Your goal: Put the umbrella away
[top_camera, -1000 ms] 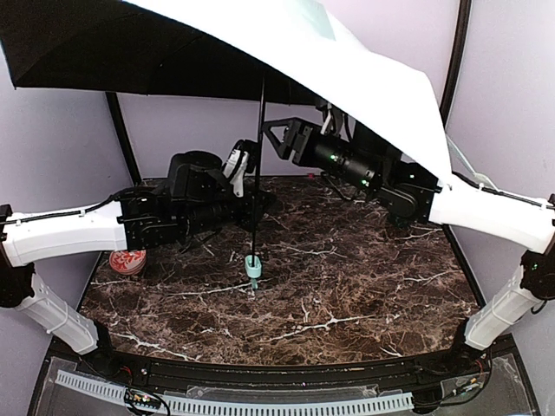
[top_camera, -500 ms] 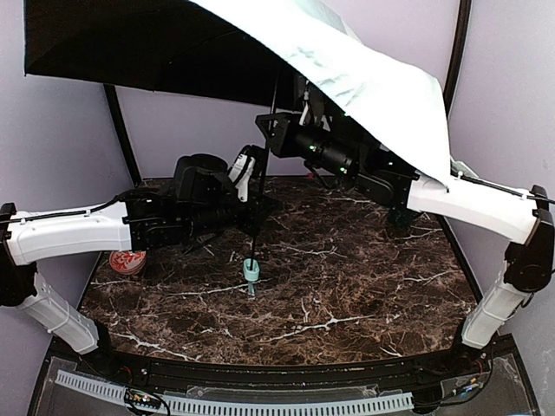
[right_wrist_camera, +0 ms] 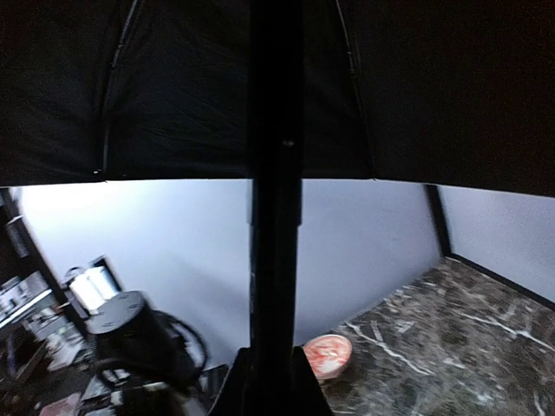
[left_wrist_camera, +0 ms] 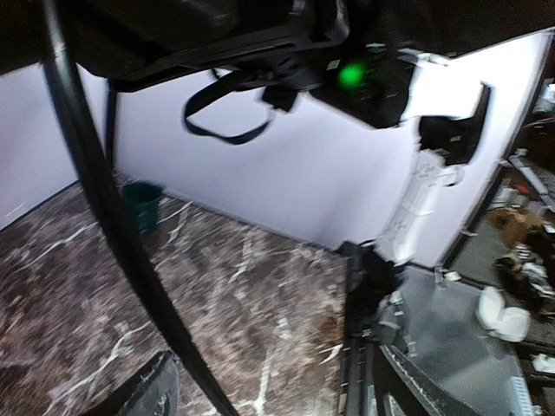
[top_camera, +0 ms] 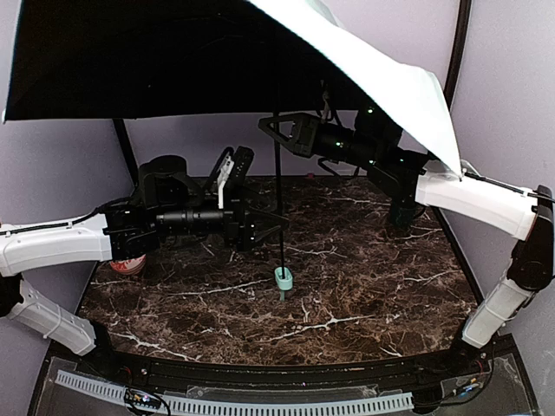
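Note:
The umbrella stands open and upright. Its black-lined canopy [top_camera: 147, 61] fills the top of the top view, with the mint outer fabric [top_camera: 381, 78] on the right. The thin dark shaft [top_camera: 279, 199] runs down to the mint handle [top_camera: 283, 279], which hangs just over the marble table [top_camera: 364, 286]. My right gripper [top_camera: 276, 132] is shut on the shaft high up, under the canopy; in the right wrist view the shaft [right_wrist_camera: 276, 217] is pinched between both fingers [right_wrist_camera: 232, 381]. My left gripper [top_camera: 256, 198] is open just left of the shaft. In the left wrist view the shaft [left_wrist_camera: 113, 217] crosses diagonally beside the left finger [left_wrist_camera: 152, 394], untouched.
A red-and-white bowl [top_camera: 130, 263] sits at the table's left edge, half hidden by my left arm, and the right wrist view shows the bowl [right_wrist_camera: 328, 355] too. A dark green mug [left_wrist_camera: 139, 201] stands by the back wall. The canopy hangs over both arms.
My right gripper has shut on the shaft. The left gripper has opened and let go of the shaft. The umbrella and its handle have shifted right.

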Robot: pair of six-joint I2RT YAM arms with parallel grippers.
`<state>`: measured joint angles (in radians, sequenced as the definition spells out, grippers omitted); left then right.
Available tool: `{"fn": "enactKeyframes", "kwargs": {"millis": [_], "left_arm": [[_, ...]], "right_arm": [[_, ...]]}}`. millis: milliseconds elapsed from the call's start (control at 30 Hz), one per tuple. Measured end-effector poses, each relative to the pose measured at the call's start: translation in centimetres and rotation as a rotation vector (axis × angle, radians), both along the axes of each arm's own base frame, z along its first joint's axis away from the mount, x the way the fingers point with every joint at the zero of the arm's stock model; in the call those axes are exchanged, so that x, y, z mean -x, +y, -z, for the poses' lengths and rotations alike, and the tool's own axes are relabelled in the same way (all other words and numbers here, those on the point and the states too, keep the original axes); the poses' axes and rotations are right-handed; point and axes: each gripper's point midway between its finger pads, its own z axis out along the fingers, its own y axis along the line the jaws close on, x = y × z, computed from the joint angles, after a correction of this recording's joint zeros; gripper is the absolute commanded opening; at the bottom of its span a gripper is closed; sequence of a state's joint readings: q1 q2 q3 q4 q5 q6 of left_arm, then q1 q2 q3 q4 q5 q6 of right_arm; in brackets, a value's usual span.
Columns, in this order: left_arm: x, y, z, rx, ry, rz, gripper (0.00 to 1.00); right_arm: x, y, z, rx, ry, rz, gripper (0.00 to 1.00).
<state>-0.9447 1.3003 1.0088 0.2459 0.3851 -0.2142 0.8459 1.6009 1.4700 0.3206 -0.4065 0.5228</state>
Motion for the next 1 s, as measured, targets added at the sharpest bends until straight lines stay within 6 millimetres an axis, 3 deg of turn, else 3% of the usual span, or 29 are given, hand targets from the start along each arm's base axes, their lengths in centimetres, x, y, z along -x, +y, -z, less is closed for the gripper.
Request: {"fn": "enactKeyframes", "kwargs": {"millis": [167,300,467,667,800,900,1000], "left_arm": [[1.8,-0.3,-1.6,0.097,0.0,0.121,0.72],[2.6,-0.5,-2.1,0.143,-0.001,0.177,0.64],[4.0,-1.1,-2.7,0.233,0.001,0.28,0.57],[6.2,-2.8,-2.0,0.304,0.06,0.42,0.01],[6.5,-2.8,-1.7,0.315,0.064,0.438,0.0],[6.3,-2.8,-1.6,0.309,0.065,0.422,0.0],[5.6,-2.6,-1.5,0.282,0.072,0.352,0.0]], "right_arm": [[6.0,0.2,-4.2,-0.122,-0.089,-0.304,0.0],[9.0,-0.5,-6.7,-0.191,-0.173,-0.426,0.0],[10.0,-1.2,-7.9,-0.235,-0.215,-0.463,0.0],[10.0,-0.9,-7.6,-0.243,-0.201,-0.488,0.0],[9.8,-0.6,-7.2,-0.236,-0.153,-0.498,0.0],[9.6,-0.5,-7.1,-0.235,-0.153,-0.487,0.43],[8.3,-0.9,-6.4,-0.227,-0.141,-0.407,0.65]]}}
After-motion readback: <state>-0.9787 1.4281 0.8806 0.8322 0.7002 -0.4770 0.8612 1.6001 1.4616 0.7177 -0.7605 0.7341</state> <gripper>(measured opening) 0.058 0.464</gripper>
